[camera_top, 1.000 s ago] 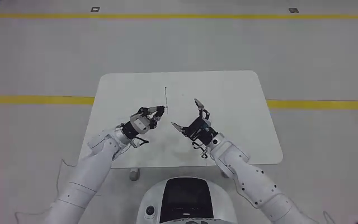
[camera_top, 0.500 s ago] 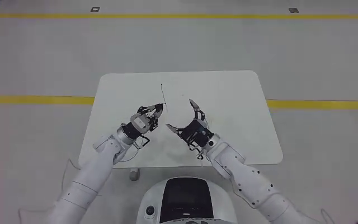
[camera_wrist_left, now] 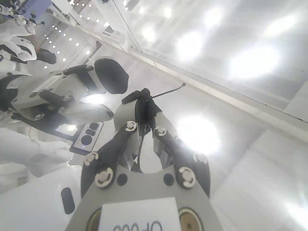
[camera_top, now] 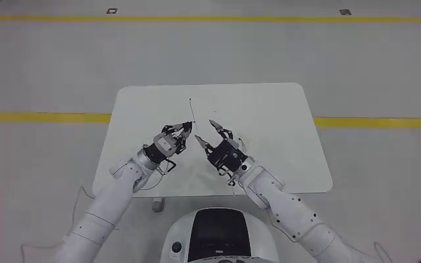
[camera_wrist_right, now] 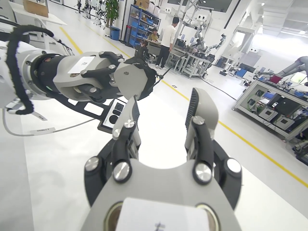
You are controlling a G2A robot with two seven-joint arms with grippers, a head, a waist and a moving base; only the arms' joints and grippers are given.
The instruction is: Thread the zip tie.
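Moved since the earlier frames: right gripper (camera_top: 204, 130), now shifted toward frame left in the top view and brought close beside the left gripper (camera_top: 186, 129); the tip of the zip tie (camera_top: 191, 112) is tilted slightly further to frame left.

Item 1, zip tie: thin black strip, held above the white table (camera_top: 263, 105) near frame centre. It is pinched between the left jaws, and its free end is seen projecting past the fingertips toward the frame top. In the left wrist view the strip (camera_wrist_left: 168, 92) runs out from the black-padded tips to the right of centre, while its other length is seen passing back down between the fingers.

Item 2, left gripper (camera_wrist_left: 144, 99): jaws closed tight on the strip.

Item 3, right gripper (camera_wrist_right: 164, 96): jaws spread wide, nothing held. In the right wrist view the strip (camera_wrist_right: 163, 74) is seen just above and outside the gap, extending from the left gripper (camera_wrist_right: 146, 80) at centre frame.
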